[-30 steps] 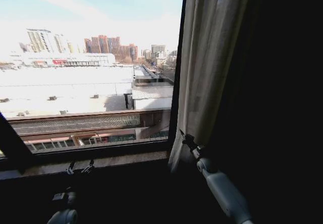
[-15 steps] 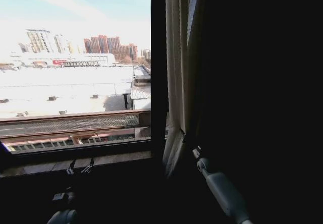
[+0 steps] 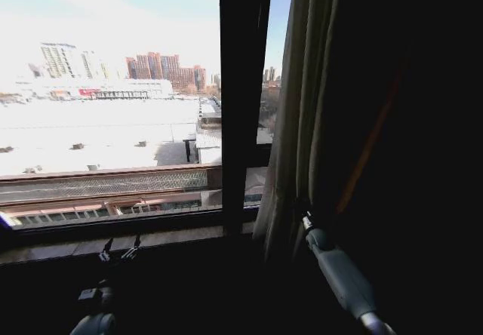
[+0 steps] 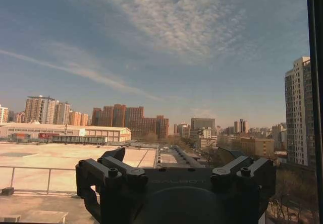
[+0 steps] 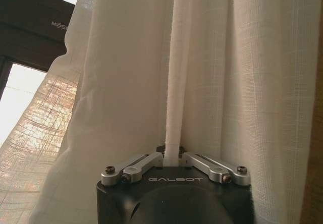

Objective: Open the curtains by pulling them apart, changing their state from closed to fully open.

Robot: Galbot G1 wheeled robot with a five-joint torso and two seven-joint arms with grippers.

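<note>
My left pincer (image 3: pixel 121 250) hangs low by the window sill (image 3: pixel 173 237), its fingers spread and holding nothing; from its wrist I see open sky and rooftops past the fingertips (image 4: pixel 116 171). Moving right, the black window frame bar (image 3: pixel 240 101) stands upright, with clear glass on both sides. Just beyond it the curtain (image 3: pixel 298 124) is bunched into tight pleats at the right of the window. My right pincer (image 3: pixel 304 216) is pressed together on one narrow fold of that sheer fabric (image 5: pixel 174 82). The risk, as I judge it: so thin a pinch could slip free if I tug sharply, or the cloth could strain if the rail binds.
</note>
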